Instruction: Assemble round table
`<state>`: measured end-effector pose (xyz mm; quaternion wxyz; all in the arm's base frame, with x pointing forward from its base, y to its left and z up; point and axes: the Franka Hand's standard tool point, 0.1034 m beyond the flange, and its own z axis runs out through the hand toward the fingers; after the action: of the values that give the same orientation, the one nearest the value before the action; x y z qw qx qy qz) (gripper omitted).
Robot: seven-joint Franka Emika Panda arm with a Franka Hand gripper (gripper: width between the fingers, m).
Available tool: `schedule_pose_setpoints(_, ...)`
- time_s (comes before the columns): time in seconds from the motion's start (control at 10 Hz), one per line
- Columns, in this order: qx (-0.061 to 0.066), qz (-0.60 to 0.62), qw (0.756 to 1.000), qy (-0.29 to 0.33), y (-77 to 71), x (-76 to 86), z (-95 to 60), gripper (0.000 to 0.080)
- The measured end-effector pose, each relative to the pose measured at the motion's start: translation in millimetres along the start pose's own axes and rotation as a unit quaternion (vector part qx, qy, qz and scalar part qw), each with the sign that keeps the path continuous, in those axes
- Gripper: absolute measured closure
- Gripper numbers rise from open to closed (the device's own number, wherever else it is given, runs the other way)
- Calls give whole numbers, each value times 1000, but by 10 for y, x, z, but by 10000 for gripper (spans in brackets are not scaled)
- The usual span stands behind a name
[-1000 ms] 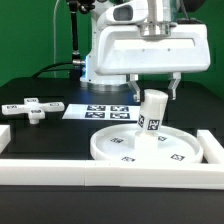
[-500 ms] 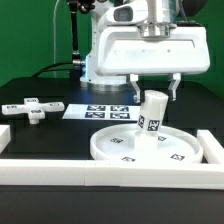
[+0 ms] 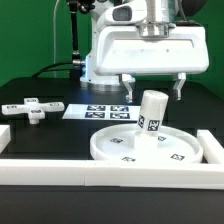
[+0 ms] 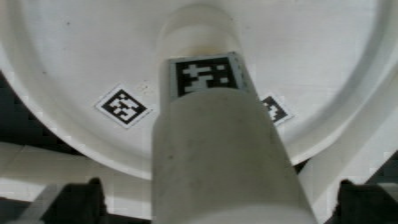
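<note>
The large rimmed white round disc [image 3: 108, 152] lies on the black table at the front. The short thick cylinder leg [image 3: 152, 112] stands on the disc's middle, leaning slightly, with a tag on its side. My gripper [image 3: 153, 90] is open; its fingers [image 3: 126, 86] stand wide apart on either side of the leg's top and do not touch it. In the wrist view the leg [image 4: 222, 130] runs up the middle over the disc [image 4: 98, 50], with the dark fingertips [image 4: 71, 200] clear of it at both sides. The small cross-shaped foot [image 3: 33, 107] lies far off at the exterior view's left.
The marker board [image 3: 103, 110] lies behind the disc. Long white border rails run along the front [image 3: 100, 172], at the exterior view's right [image 3: 212, 148] and at its left [image 3: 4, 135]. The robot's white base stands behind.
The gripper's fingers have spread apart from the leg's top, letting it go. The leg stays standing on the disc.
</note>
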<state>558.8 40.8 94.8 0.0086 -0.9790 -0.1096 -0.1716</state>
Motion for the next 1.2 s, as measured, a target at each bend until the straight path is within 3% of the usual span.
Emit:
schedule_pose_setpoints(0.3, -1, 1, 1000, 1, 47, 79, -141, 151)
schedule_pose_setpoints(0.8, 6, 0, 1000, -22, 18, 18, -88, 150)
schedule_pose_setpoints(1.0, 23, -18, 995, -95, 2, 12, -75, 150)
schedule_pose_setpoints(1.1, 24, -25, 994, -103, 38, 74, -71, 150)
schedule_pose_setpoints(1.2, 34, -20, 989, -145, 4, -1, -76, 150)
